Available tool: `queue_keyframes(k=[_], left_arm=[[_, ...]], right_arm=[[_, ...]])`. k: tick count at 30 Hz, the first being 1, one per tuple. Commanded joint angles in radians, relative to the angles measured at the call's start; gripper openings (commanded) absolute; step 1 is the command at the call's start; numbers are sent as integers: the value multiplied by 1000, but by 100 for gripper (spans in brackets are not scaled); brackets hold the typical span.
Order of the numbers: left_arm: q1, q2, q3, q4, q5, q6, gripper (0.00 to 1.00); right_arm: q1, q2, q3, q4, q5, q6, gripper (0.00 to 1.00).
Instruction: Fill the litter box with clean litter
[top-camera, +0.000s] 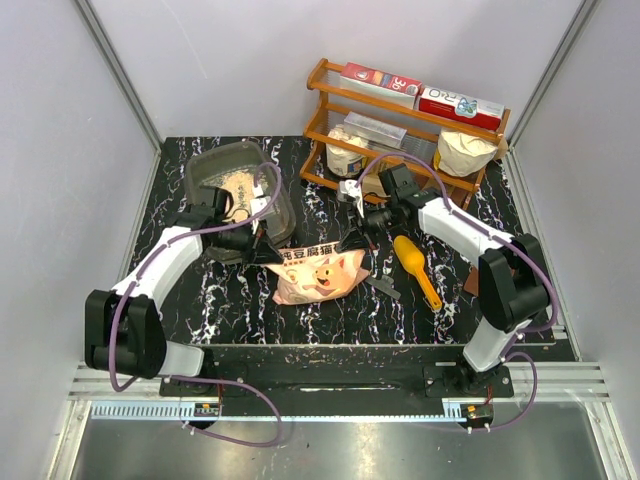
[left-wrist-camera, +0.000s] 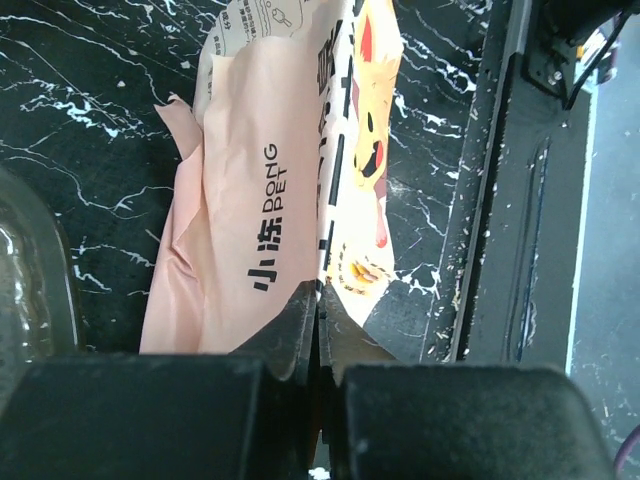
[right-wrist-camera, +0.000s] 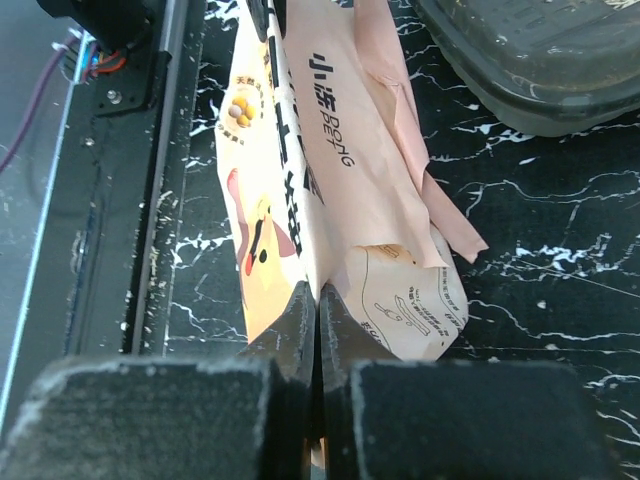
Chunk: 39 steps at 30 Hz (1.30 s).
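The pink-orange litter bag (top-camera: 318, 272) with the cat face hangs stretched between both grippers over the middle of the table. My left gripper (top-camera: 268, 250) is shut on the bag's left edge (left-wrist-camera: 318, 290). My right gripper (top-camera: 360, 240) is shut on its right edge (right-wrist-camera: 318, 290). The dark grey litter box (top-camera: 240, 190) stands behind and left of the bag, with some pale beige litter (top-camera: 238, 183) inside. Its corner also shows in the right wrist view (right-wrist-camera: 540, 60). The bag fills both wrist views (left-wrist-camera: 260, 200) (right-wrist-camera: 320, 140).
A yellow-orange scoop (top-camera: 416, 268) lies right of the bag. A wooden rack (top-camera: 400, 125) with boxes and bags stands at the back right. Loose granules dot the black marble table (top-camera: 200, 300) near its front rail (left-wrist-camera: 510, 200).
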Motion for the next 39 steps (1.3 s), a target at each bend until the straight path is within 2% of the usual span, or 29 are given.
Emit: queue_keyframes(k=[1, 7, 9, 10, 11, 14, 19, 24, 27, 30, 31, 32, 33, 34, 35, 37, 39], left_arm=[[82, -100, -53, 15, 35, -20, 0], [84, -121, -91, 76, 49, -141, 0], [81, -140, -99, 154, 30, -224, 18], [67, -174, -100, 185, 20, -238, 23], [55, -193, -103, 249, -9, -243, 35], [-17, -200, -84, 358, -63, -240, 51], [-180, -54, 7, 443, -74, -252, 58], [-261, 88, 71, 581, -183, -273, 59], [-269, 157, 105, 621, -185, -278, 59], [-269, 217, 157, 570, -134, -263, 47], [-268, 227, 177, 535, -99, -260, 31], [-268, 237, 186, 517, -80, -263, 21], [-268, 243, 193, 501, -71, -263, 14], [-268, 241, 194, 486, -67, -281, 9], [-268, 235, 188, 487, -68, -290, 1], [-265, 200, 161, 504, -79, -307, 0], [-255, 173, 147, 507, -79, -319, 0]], right_arm=[[-71, -19, 29, -30, -13, 86, 0], [-82, -2, 0, 25, -105, 129, 0], [-80, 4, 12, 50, -128, 174, 0], [-79, 4, 15, 56, -131, 181, 0], [-74, 7, 26, 59, -131, 186, 0], [-73, 31, 52, 62, -122, 198, 0], [-71, 45, 73, 64, -134, 226, 0], [-68, 42, 82, 61, -130, 218, 0], [-66, 33, 84, 55, -120, 204, 0], [-68, 31, 90, 35, -108, 192, 0], [-68, 30, 93, 29, -96, 191, 0], [-68, 27, 95, 15, -85, 192, 2], [-68, 22, 96, 7, -75, 189, 7], [-68, 12, 101, -25, -56, 160, 19], [-68, 5, 102, -42, -45, 139, 24], [-70, -13, 105, -82, -15, 90, 27], [-70, -15, 109, -102, -4, 63, 26]])
